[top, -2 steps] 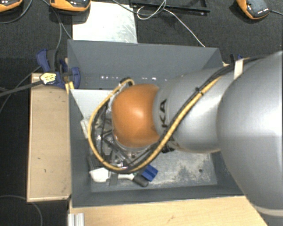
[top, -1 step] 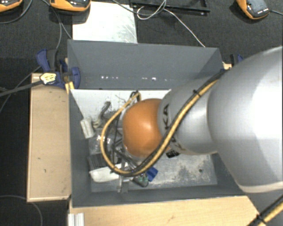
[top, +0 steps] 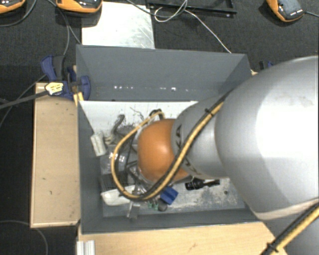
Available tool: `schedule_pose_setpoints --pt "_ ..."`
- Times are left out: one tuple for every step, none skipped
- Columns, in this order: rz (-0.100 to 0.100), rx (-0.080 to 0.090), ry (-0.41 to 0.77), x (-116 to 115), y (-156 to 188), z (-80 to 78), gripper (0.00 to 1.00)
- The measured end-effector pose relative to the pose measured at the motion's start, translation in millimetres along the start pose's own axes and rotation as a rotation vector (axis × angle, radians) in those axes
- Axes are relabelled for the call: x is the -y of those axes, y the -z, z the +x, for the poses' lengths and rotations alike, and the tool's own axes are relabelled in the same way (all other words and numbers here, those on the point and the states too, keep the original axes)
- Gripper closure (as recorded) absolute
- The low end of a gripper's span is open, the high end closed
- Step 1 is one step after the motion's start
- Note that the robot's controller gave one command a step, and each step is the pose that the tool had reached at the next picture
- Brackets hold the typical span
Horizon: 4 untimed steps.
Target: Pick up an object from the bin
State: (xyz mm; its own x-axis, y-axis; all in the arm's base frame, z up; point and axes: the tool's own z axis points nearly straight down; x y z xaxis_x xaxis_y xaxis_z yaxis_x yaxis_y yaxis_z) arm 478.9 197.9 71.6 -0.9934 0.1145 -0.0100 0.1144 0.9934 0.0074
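Arm [top: 269, 144]: big silver-grey body, in from R, covers the bin's R half.
Wrist cover [top: 154, 152]: orange, rounded, low over the bin's ctr-left, above the heap's R side.
Cable [top: 118, 149]: yellow-black, runs along the arm, loops round the cover's L side and under its front.
Gripper: beneath the orange cover, so open or closed can't tell.
Task's thing: can't tell which item lies directly below the cover (nearest ones listed next).
Heap [top: 115, 167]: small grey and dark loose items, crowded in the L half, partly under cover and cable.
White block [top: 97, 143]: L side of floor, near L wall, tilted.
Dark curved piece [top: 119, 124]: back-left, just behind the cable loop.
Pale flat item [top: 112, 196]: front-left, just beside the cable's lowest bend.
Blue piece [top: 169, 195]: front of floor, just below the cover.
Green bit [top: 162, 205]: just beside the blue piece, by the front wall.
Black item [top: 202, 184]: elongated, lying flat R of the blue piece, at the arm's edge, apart from the heap.
Bin [top: 159, 74]: grey metal, tall plain back wall, sloped sides.
Bin floor [top: 214, 196]: pale, scuffed, w/ dark specks and scratches (thickest front-right).
Room floor [top: 30, 50]: dark, carpet-like, thin cables across it.
Orange-black devices [top: 79, 4]: along the top edge.
Metal sheet [top: 119, 27]: shiny, flat behind the bin.
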Motion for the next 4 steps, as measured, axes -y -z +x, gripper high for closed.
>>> schedule_pose_setpoints --pt "-0.002 0.003 0.21 0.8 1.9 -2.0 1.0" --pt "-0.002 0.003 0.21 0.8 1.9 -2.0 1.0" --pt "-0.001 0.0 0.209 1.4 6.8 -0.9 1.0" --pt "0.001 -0.004 0.209 1.9 24.4 0.0 1.0"
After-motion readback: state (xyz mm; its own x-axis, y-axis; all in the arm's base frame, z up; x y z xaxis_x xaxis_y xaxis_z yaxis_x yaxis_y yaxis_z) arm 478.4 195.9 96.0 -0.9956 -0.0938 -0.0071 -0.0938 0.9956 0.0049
